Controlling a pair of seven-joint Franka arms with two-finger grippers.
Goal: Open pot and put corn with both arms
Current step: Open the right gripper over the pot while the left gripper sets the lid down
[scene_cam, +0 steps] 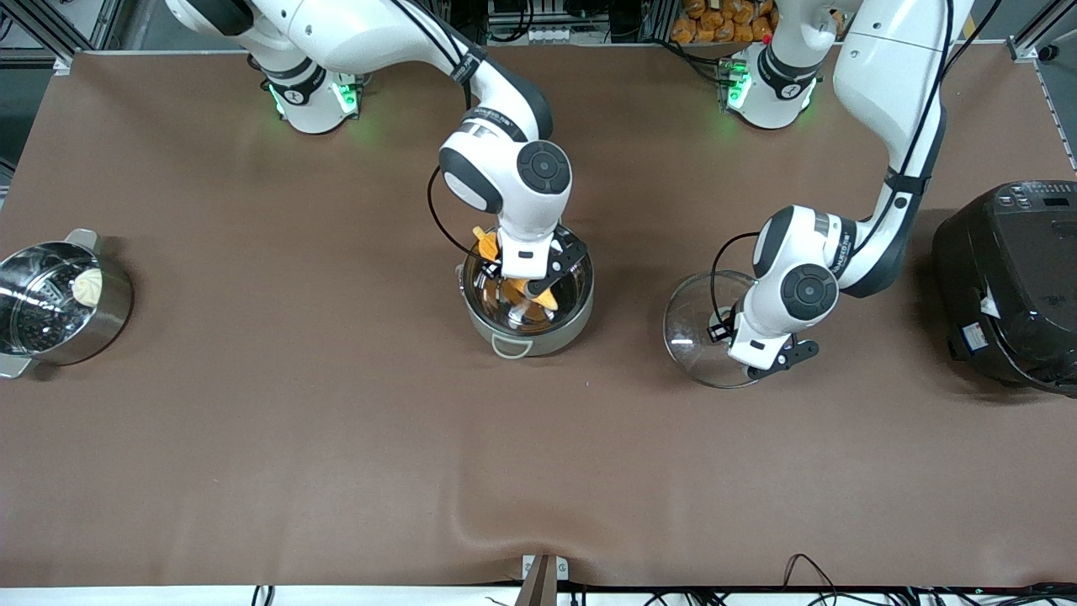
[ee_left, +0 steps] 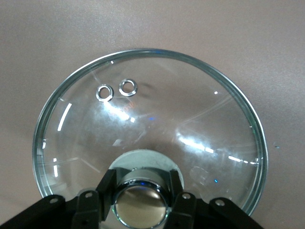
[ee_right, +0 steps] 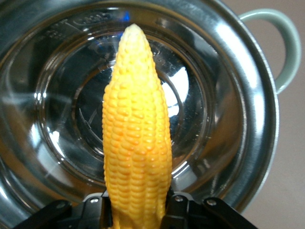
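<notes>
My right gripper (ee_right: 138, 210), closed on the corn (ee_right: 137, 138), holds it over the open pot (scene_cam: 572, 324), while my left gripper (ee_left: 141, 200) grips the knob of the lid (ee_left: 190, 109) on the table beside it, so only releasing remains.

Only one kind of marking can be made out: small white lettering on the dark bands of both arms, which appears to read "FRANKA", though the letters are faint. The black cooker (scene_cam: 1010, 278) carries a white sticker and panel marks, none of them readable.
</notes>
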